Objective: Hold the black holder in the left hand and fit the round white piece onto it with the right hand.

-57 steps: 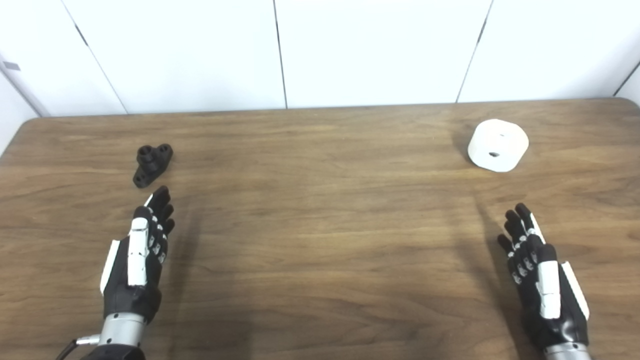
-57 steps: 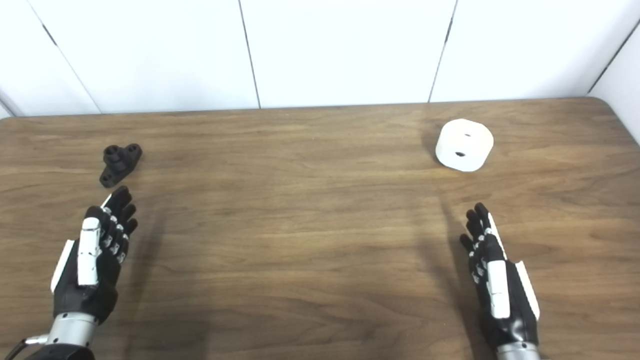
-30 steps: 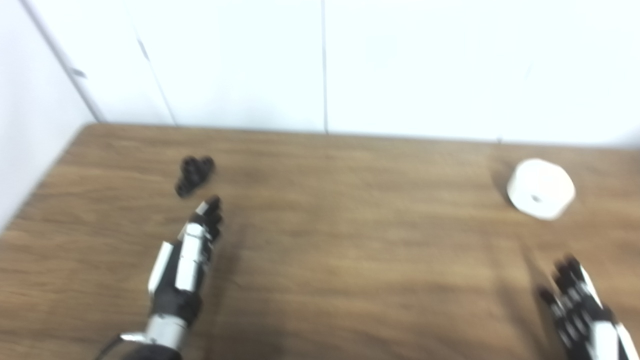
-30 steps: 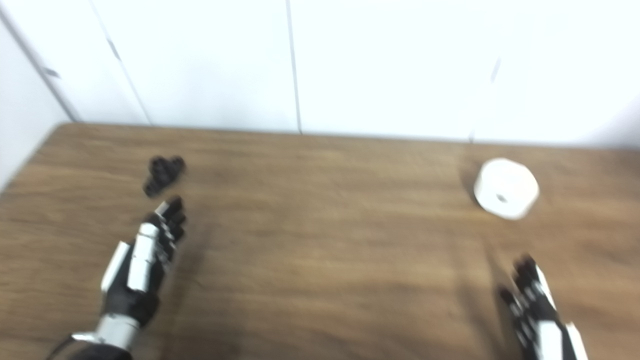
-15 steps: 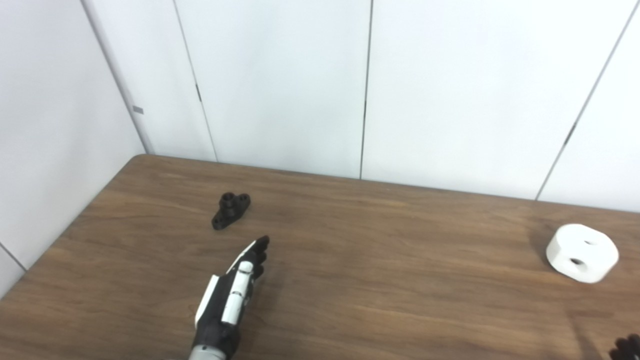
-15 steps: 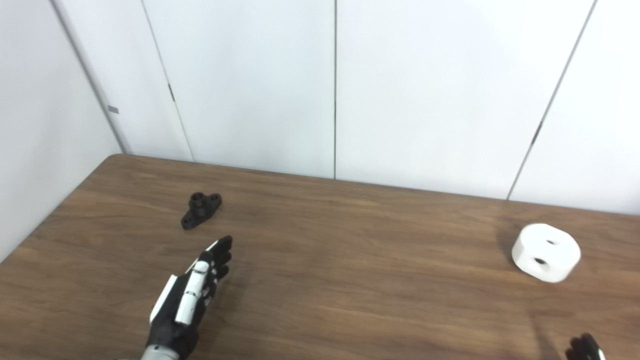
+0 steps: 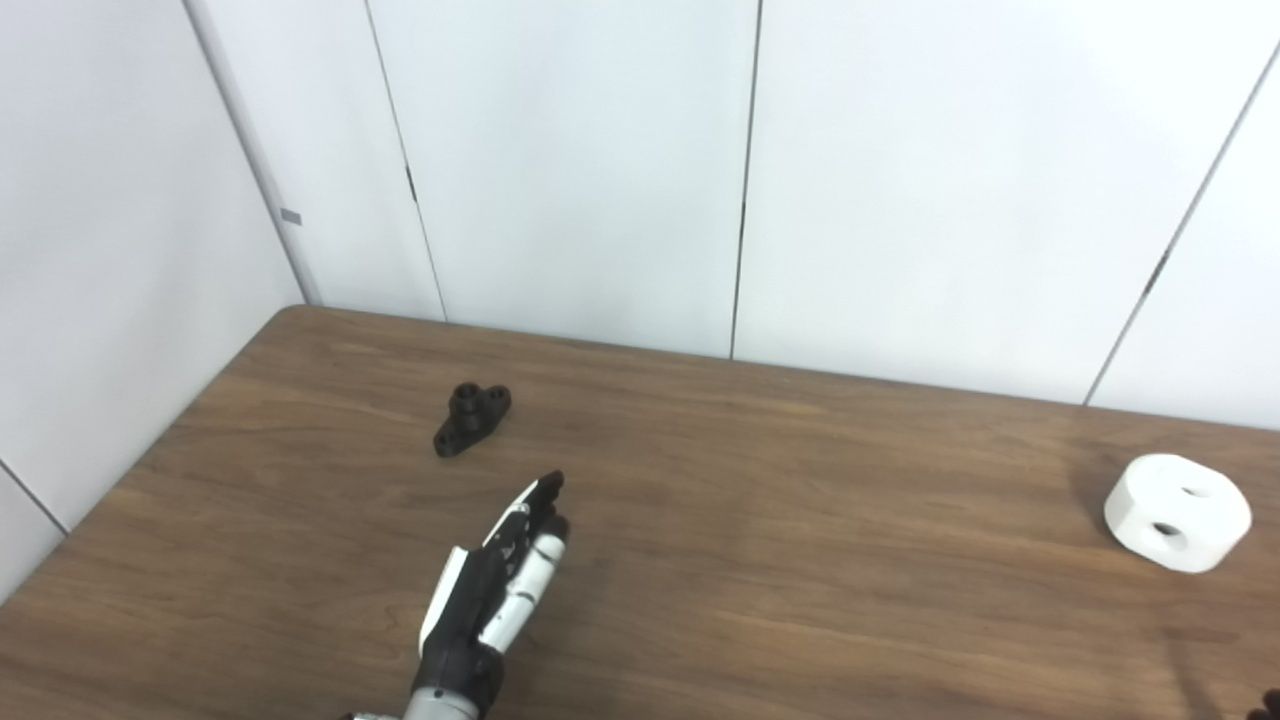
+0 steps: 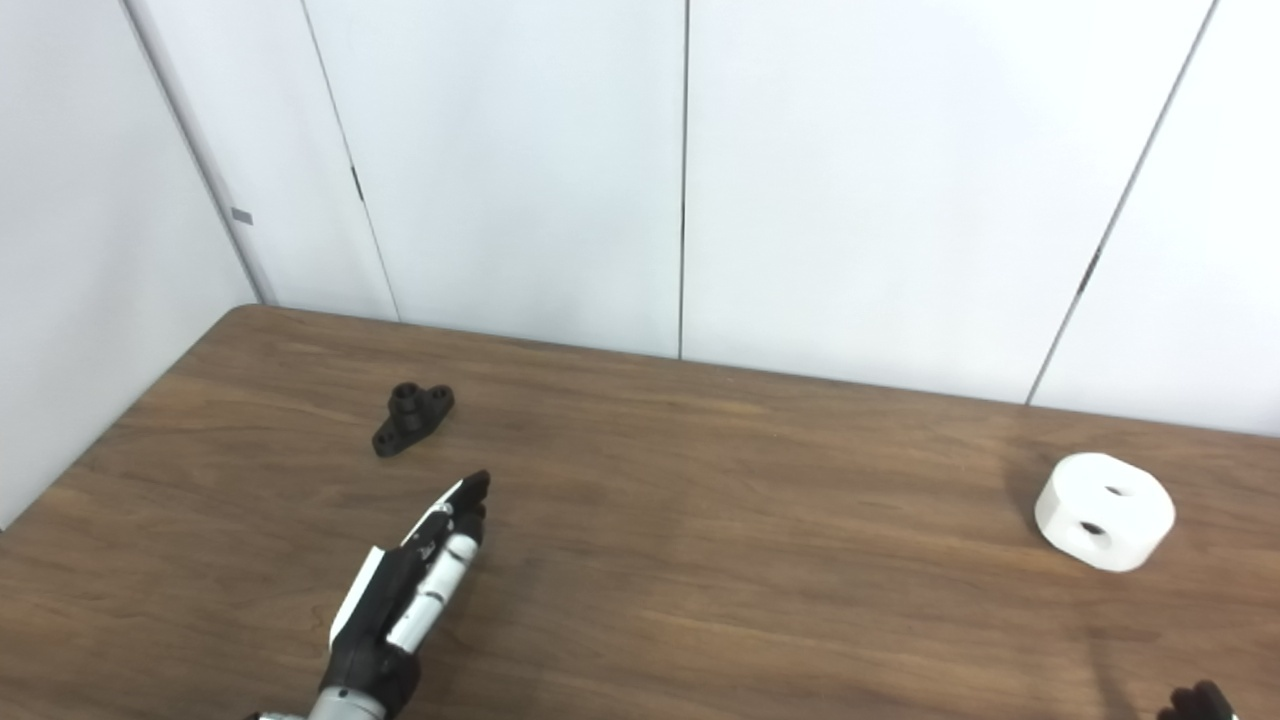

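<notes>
Left hand (image 7: pixel 495 600), fingers straight and pressed together, aimed toward the black holder (image 7: pixel 471 419) at centre-left for pickup; round white piece (image 7: pixel 1177 512) far right; right hand (image 8: pixel 1195 702) fingers indiscernible.

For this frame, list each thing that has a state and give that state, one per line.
black holder: lying on the table, untouched, beyond the left hand's fingertips.
round white piece: resting on the table at the right, not held, two holes showing.
left hand: open, fingers stretched toward the holder, holding nothing.
right hand: only fingertips show at the bottom edge; open or shut cannot be told.
</notes>
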Controlling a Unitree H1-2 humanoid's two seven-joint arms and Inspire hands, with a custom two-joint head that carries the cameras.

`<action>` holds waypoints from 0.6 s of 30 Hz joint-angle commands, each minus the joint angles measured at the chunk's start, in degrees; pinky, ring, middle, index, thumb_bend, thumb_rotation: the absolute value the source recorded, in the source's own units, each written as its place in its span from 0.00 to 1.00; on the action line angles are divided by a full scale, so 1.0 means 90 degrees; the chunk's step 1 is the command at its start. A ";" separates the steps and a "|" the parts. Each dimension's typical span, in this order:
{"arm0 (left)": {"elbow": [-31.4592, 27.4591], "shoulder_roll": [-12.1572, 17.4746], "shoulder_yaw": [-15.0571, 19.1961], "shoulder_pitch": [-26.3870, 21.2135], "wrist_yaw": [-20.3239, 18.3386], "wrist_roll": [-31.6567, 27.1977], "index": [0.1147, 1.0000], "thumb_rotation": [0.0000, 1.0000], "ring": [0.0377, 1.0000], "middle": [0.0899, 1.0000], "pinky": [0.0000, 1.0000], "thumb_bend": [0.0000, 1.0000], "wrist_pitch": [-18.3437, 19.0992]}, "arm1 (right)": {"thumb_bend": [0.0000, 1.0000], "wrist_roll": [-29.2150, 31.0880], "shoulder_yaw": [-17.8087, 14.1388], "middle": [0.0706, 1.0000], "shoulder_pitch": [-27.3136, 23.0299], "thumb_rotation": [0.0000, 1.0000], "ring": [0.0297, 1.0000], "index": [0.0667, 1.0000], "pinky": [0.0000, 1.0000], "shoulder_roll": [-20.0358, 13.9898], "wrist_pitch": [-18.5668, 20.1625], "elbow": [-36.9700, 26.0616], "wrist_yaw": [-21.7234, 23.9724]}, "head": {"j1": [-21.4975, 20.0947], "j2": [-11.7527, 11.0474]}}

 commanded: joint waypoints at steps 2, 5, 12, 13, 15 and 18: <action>-0.0533 0.0241 -0.0040 0.0143 0.0183 0.1325 0.88 0.38 0.92 0.93 0.88 0.53 0.0136 | 0.58 -0.0053 -0.0106 0.98 -0.0178 1.00 1.00 0.98 1.00 -0.0079 0.0158 0.0193 -0.0146 | 0.0020 0.0000; -0.0712 0.0465 0.0112 -0.0217 0.0024 0.1763 0.90 0.36 0.93 0.94 0.90 0.54 0.0341 | 0.58 -0.0078 -0.0112 0.98 -0.0185 1.00 1.00 0.98 1.00 -0.0057 0.0200 0.0182 -0.0149 | 0.0018 -0.0015; -0.0727 0.1035 0.0528 -0.1166 -0.0304 0.2031 0.91 0.38 0.92 0.94 0.85 0.61 0.1006 | 0.56 -0.0148 -0.0096 0.97 -0.0225 1.00 1.00 0.98 1.00 0.0018 0.0077 0.0288 -0.0100 | -0.0073 -0.0005; -0.0691 0.1112 0.0580 -0.1261 -0.0329 0.2013 0.91 0.38 0.92 0.94 0.86 0.62 0.1078 | 0.55 -0.0172 -0.0091 0.97 -0.0224 1.00 1.00 0.97 1.00 0.0030 0.0072 0.0279 -0.0105 | -0.0106 0.0004; -0.0631 0.1275 0.0689 -0.1454 -0.0417 0.1951 0.91 0.40 0.94 0.96 0.89 0.63 0.1298 | 0.55 -0.0198 -0.0088 0.97 -0.0225 1.00 1.00 0.97 1.00 0.0047 0.0072 0.0279 -0.0117 | -0.0140 0.0010; -0.0497 0.1484 0.0835 -0.1701 -0.0515 0.1933 0.93 0.45 0.97 0.98 0.93 0.62 0.1512 | 0.55 -0.0216 -0.0089 0.96 -0.0219 1.00 1.00 0.97 1.00 0.0056 0.0096 0.0274 -0.0129 | -0.0140 0.0010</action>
